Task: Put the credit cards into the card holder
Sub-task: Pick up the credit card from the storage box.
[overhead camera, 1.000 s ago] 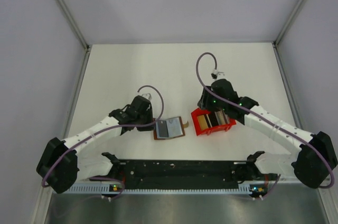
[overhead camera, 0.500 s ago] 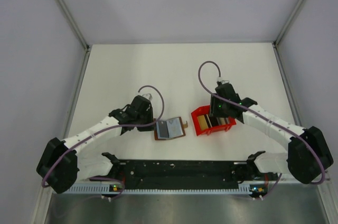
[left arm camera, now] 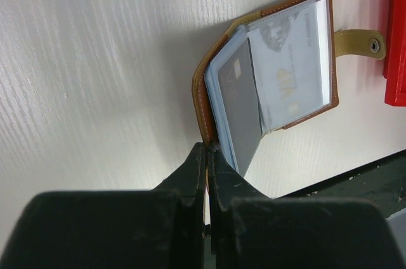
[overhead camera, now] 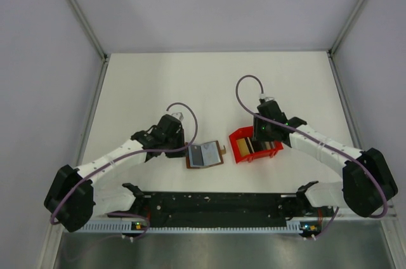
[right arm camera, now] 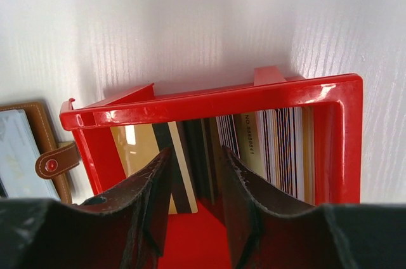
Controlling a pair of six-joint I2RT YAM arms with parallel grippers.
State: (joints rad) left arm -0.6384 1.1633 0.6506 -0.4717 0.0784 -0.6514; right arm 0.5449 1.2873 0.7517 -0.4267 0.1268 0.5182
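Gripper, left (left arm camera: 207, 151): clenched on card holder (left arm camera: 200, 94) edge, apparently pinning it open.
Card holder: open on table (left arm camera: 95, 59), left of red box (right arm camera: 209, 101).
Credit cards (right arm camera: 279, 142): upright in box.
Gripper, right (right arm camera: 195, 155): jaws apart, straddling dark cards.

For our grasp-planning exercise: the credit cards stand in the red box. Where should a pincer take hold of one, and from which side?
Take one of the credit cards by its upper edge, coming down through the open top of the red box. They stand packed face to face and the walls fence their sides, so only that edge is free. One finger on each face.
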